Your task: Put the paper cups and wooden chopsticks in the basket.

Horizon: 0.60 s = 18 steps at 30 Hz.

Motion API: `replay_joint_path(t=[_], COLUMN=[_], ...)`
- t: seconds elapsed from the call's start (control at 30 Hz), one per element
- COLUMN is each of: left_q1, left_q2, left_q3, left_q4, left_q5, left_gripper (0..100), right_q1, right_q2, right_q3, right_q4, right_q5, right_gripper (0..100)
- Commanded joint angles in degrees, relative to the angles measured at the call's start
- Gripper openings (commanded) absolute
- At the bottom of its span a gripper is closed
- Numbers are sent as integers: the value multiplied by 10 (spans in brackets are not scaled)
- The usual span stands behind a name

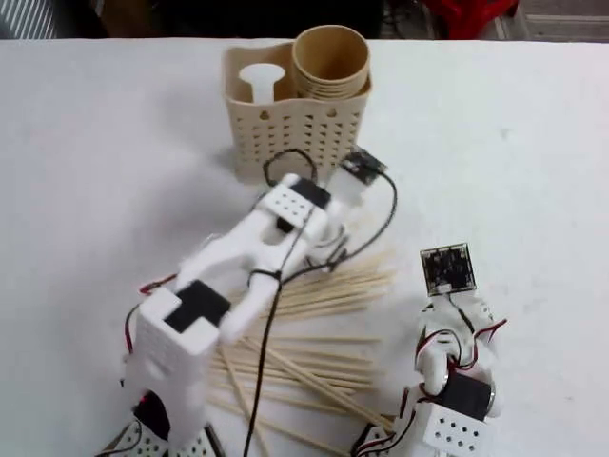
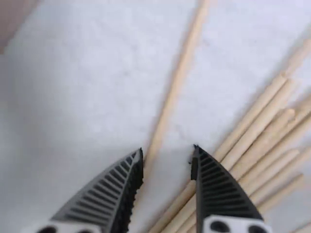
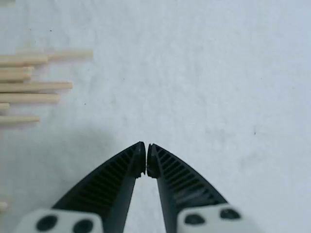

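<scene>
Many chopsticks (image 1: 328,290) lie piled in front of the basket (image 1: 285,133), most with their long axes along its front wall and a few crossing diagonally. Stacked cups (image 1: 330,59) stand inside the basket. The left gripper (image 2: 166,153) hangs open over the pile, and the right gripper (image 3: 146,159) is closed and empty.

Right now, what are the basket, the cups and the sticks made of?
The basket looks like cream plastic: smooth moulded walls with neat rows of small holes. The cups, stacked inside it, look like brown paper, dull, with thin rims nested one in another. The sticks look like pale bare wood, possibly bamboo: matte, light tan, unpainted, lying in a loose heap on the table.
</scene>
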Motion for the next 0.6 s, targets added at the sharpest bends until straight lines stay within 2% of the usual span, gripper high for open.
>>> replay_joint_path(t=[0.0, 0.3, 0.57], left_q1=[46, 64, 97], left_q2=[-6, -7, -116], left_q3=[9, 10, 48], left_q4=[24, 80, 49], left_q5=[4, -2, -14], left_gripper=[184, 184, 184], right_q1=[4, 4, 4], right_q2=[-6, -6, -6], right_q3=[4, 4, 4], right_q4=[4, 4, 4], right_q5=[3, 3, 3], right_gripper=[25, 25, 25])
